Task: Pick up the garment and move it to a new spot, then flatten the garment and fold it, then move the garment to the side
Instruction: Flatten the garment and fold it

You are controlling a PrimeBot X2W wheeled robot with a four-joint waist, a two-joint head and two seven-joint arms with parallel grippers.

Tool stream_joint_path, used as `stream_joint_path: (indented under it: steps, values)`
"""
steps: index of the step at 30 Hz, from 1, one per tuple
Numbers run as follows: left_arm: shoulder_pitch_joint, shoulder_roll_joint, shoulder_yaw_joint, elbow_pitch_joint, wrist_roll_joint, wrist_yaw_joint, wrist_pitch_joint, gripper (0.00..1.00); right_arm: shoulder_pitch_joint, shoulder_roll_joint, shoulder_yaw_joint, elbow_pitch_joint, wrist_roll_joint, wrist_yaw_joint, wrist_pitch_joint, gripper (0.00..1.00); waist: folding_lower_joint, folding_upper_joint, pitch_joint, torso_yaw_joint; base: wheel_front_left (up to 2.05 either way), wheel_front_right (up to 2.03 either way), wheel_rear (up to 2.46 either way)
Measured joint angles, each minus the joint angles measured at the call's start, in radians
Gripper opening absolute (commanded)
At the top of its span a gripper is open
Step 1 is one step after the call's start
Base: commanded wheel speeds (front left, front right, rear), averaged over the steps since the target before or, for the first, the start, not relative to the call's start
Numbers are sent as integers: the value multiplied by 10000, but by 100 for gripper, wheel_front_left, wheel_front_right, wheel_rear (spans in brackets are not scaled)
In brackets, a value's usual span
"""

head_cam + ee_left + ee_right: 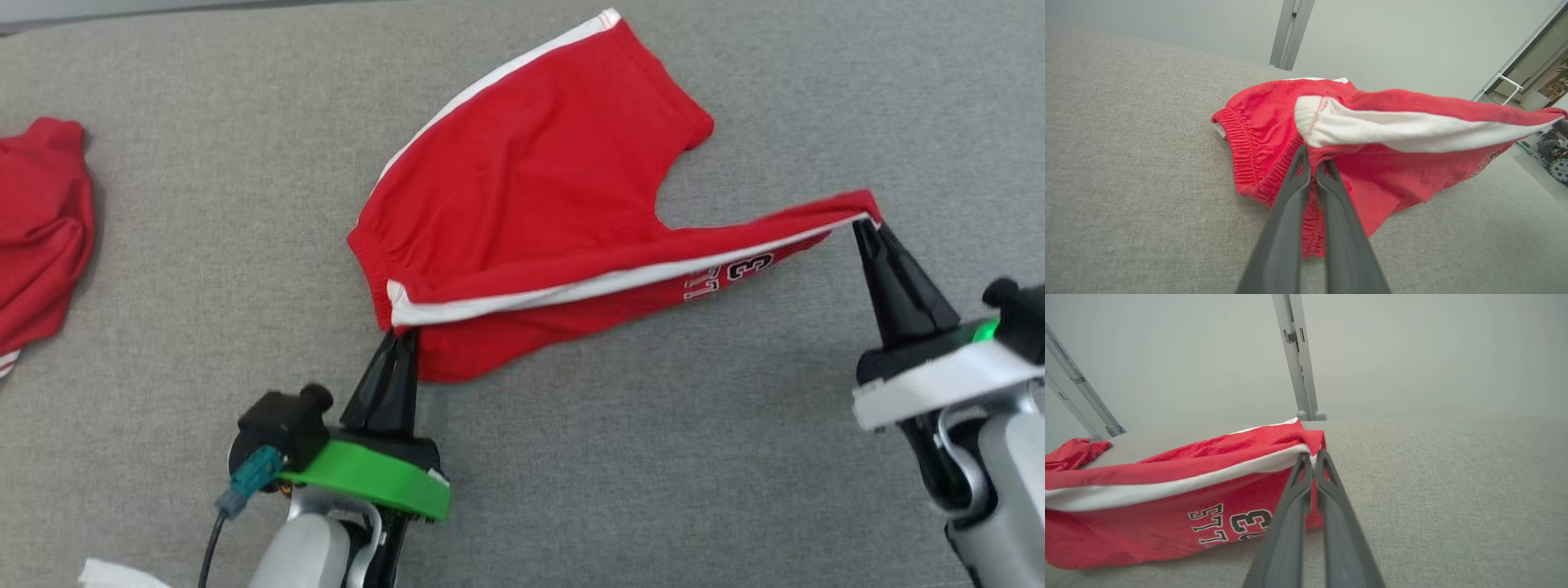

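The garment (pixel 531 180) is a pair of red shorts with a white side stripe and a printed number, spread over the grey cloth surface (pixel 653 457). My left gripper (pixel 402 333) is shut on its waistband corner, and in the left wrist view the left gripper (pixel 1313 157) pinches the red elastic edge of the garment (pixel 1372 171). My right gripper (pixel 865 224) is shut on a leg hem at the right. The striped edge hangs taut between both grips, lifted off the surface. In the right wrist view the right gripper (pixel 1310 457) clamps the hem of the garment (pixel 1167 514).
A second red garment (pixel 37 229) lies crumpled at the left edge of the surface. A white scrap (pixel 114 574) shows at the bottom left. A metal post (pixel 1298 355) stands behind the far edge. Bare grey cloth stretches in front and to the right.
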Motion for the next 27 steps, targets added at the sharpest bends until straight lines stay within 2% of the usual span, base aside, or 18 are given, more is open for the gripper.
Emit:
stream_joint_path:
  steps: [6,13,20,27]
  values:
    - [-1311,0,-487,268,-291,389,96,0,-2833,-968,777,1601,575,0,652,0,0,0,670,536,0,0,0]
    - [-2698,2,-1189,426,-903,732,-12,0,-6012,-1672,1816,3800,1179,2,1256,0,0,0,1387,1412,0,0,0]
    - [-4311,12,-2188,1373,-1864,995,115,0,-8082,-1931,2903,5639,1601,2,1367,0,0,0,2072,2267,0,0,0]
    - [-5500,13,-2968,2437,-2788,974,42,0,-9164,-1847,3839,7074,1850,2,1066,0,1,0,2744,2732,0,0,0]
